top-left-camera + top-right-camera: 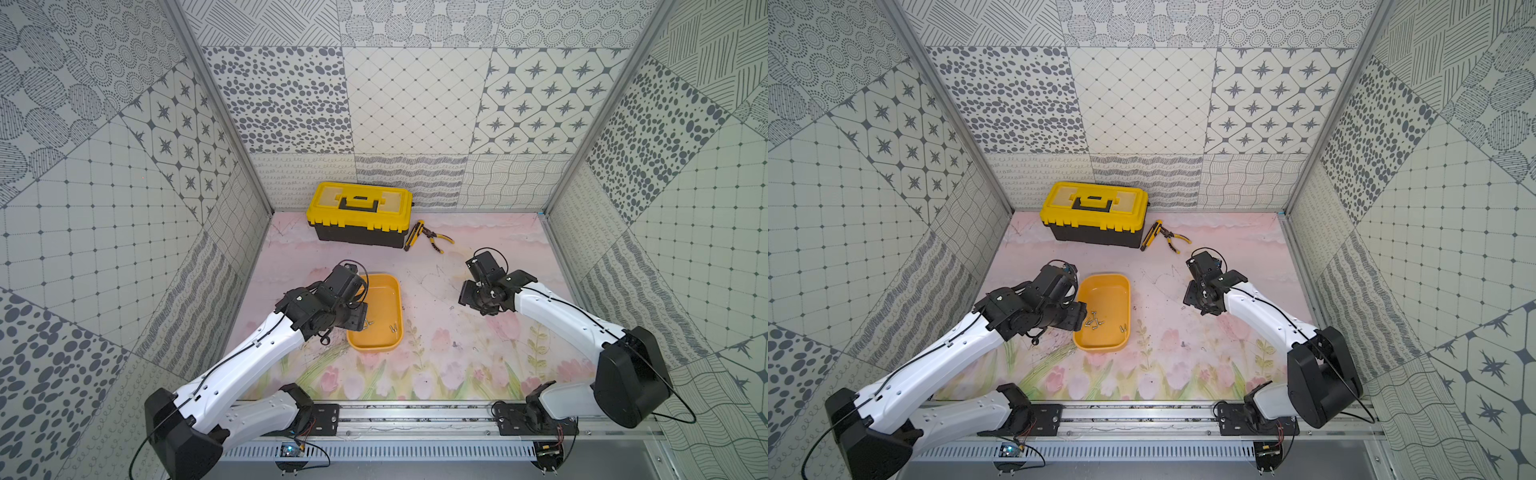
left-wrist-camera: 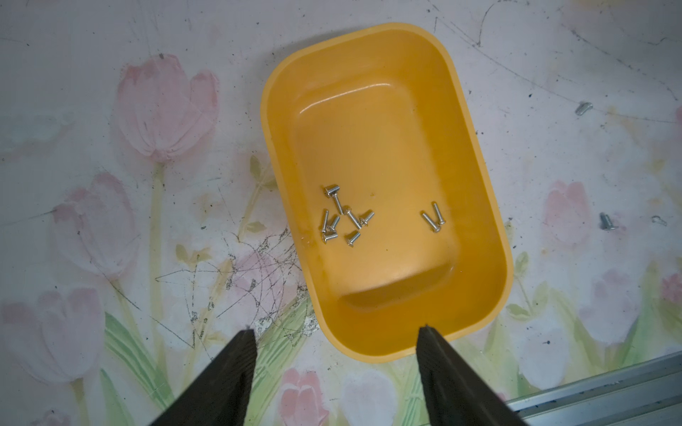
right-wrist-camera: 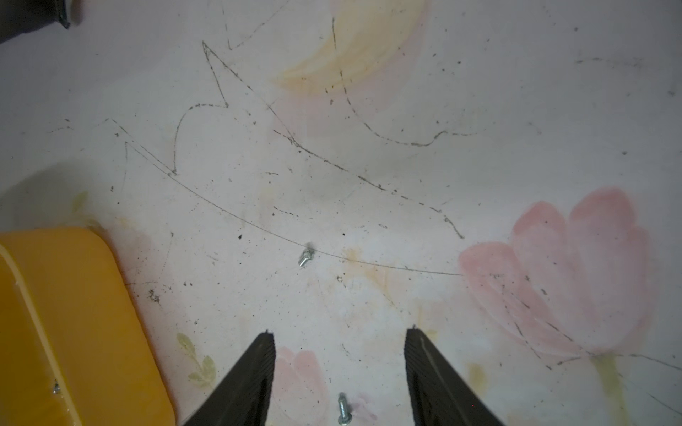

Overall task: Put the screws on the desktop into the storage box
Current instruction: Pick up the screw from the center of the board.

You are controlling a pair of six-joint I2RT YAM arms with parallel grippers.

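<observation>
One loose screw (image 3: 343, 409) lies on the desktop (image 3: 406, 177) right of the storage box (image 3: 55, 313), under the gap of the right gripper (image 3: 339, 332), its shaft running along that gap between parted, empty jaws, so this arm looks nearer than the left gripper (image 2: 337, 330), also parted and empty, at the box's left edge.

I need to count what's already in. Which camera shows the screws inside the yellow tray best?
The left wrist view: the screws lie sharp and unblocked on the floor of the tray, a cluster plus a pair. Both top views show them only as tiny specks. The right wrist view catches mostly a tray corner.
</observation>
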